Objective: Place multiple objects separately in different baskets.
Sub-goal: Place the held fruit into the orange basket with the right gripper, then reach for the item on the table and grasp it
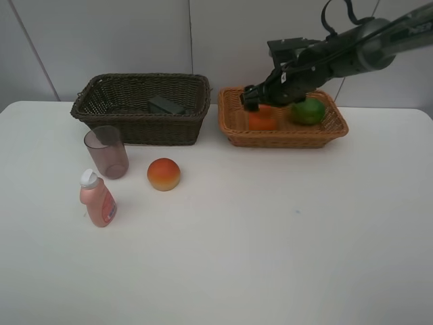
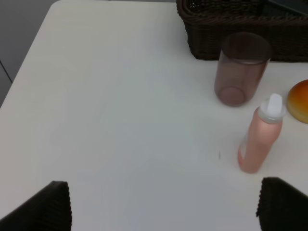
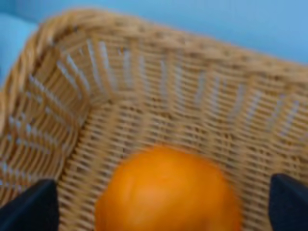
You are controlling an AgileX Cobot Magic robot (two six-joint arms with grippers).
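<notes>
Right wrist view: right gripper (image 3: 159, 206) gapes wide, empty, over round orange fruit (image 3: 163, 190) in tan wicker basket (image 3: 144, 72); brushing it could roll it toward 3 o'clock.

- A white table (image 1: 270, 257) fills the foreground, evenly lit, with soft shadows.
- Behind it stands a pale grey panelled wall (image 1: 122, 40) with vertical seams.

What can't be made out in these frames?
- Black bottle: exterior high, small and dark against the dark basket, so its shape is unclear.
- Orange: right wrist, blurred and cut by the frame edge; exterior high, partly behind the right gripper.
- Left gripper: left wrist, only fingertips in frame; absent from exterior high.
</notes>
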